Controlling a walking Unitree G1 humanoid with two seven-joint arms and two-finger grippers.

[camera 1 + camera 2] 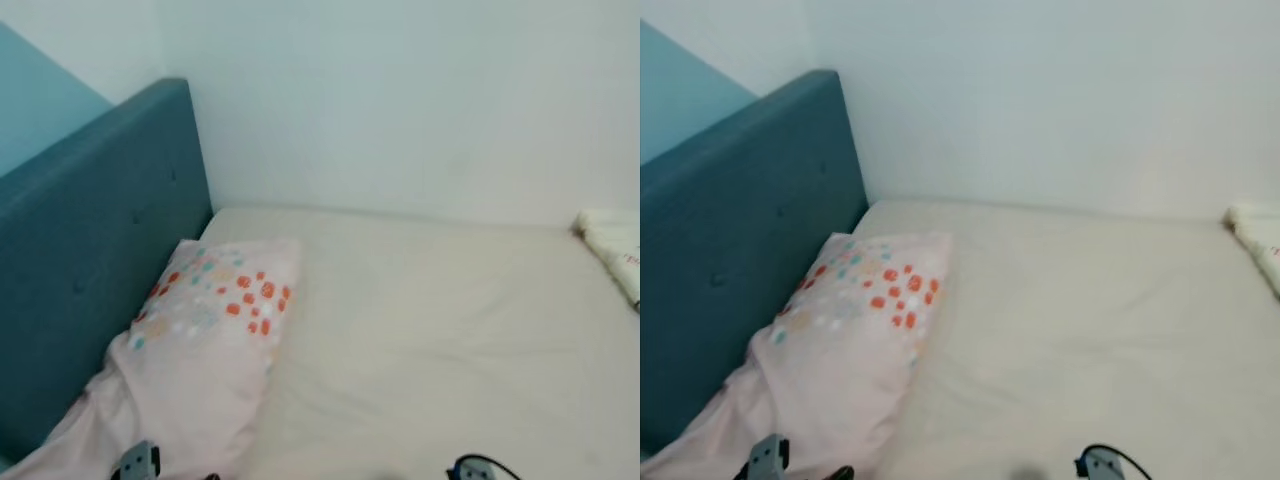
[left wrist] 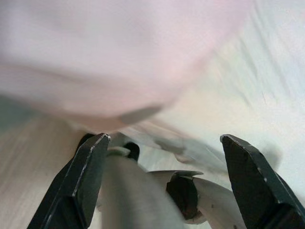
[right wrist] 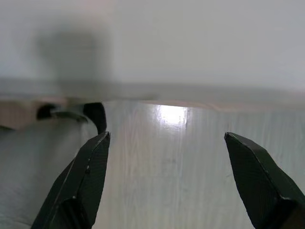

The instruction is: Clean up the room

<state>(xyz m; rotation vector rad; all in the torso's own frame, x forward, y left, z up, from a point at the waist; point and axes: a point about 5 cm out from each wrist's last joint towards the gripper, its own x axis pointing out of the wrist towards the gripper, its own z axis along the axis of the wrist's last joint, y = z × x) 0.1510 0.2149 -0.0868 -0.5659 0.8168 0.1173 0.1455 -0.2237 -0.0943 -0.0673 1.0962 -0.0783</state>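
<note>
Both pincers hang low with fingers spread wide and empty, the left pincer (image 2: 162,179) just below the pale pink pillow with orange and blue dots (image 1: 215,340), which leans on the teal upholstered headboard (image 1: 90,260) of the cream-sheeted bed (image 1: 430,340), the right pincer (image 3: 164,179) over pale wooden floor (image 3: 162,157).

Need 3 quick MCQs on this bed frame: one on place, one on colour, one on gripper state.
1. The pillow lies: A) against the headboard B) by the far wall C) mid-mattress
2. The headboard is: A) brown B) teal C) white
3. The left gripper is: A) shut on the pillow B) shut, holding nothing C) open

Key: 1 A, the pillow leans on the headboard at the robot's left. 2 B, the padded panel is teal. 3 C, the left wrist view shows its fingers spread apart with nothing between them.
</note>
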